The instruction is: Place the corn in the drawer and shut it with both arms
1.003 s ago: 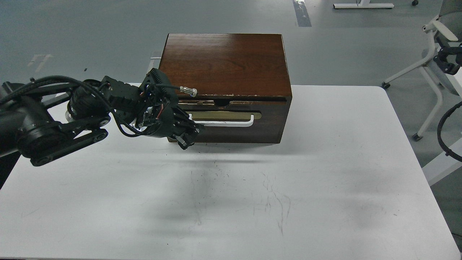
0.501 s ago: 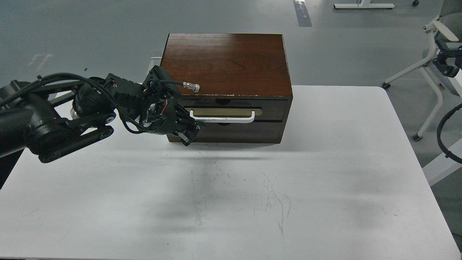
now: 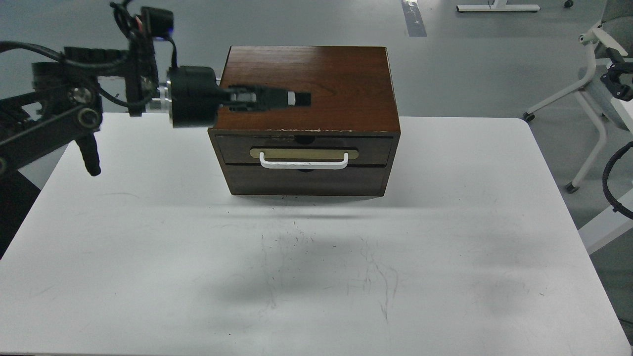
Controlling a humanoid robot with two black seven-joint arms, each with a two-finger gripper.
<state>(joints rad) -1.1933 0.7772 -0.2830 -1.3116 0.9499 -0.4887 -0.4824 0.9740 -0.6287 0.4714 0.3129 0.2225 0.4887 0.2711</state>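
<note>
The dark brown drawer (image 3: 304, 150) is now sitting shut; the left claw (image 3: 296, 98), aperture unreadable, has risen above the cabinet top, over the scuffed white bench (image 3: 316, 277).

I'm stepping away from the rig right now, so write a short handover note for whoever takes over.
Left gripper: raised over the cabinet top, holding nothing visible; open or shut cannot be told.
Right gripper: out of view.
Drawer: looks pushed in, front flush, white handle free.
Corn: not visible anywhere; it may be inside, but that cannot be confirmed.
Left: verify corn is in the drawer.
</note>
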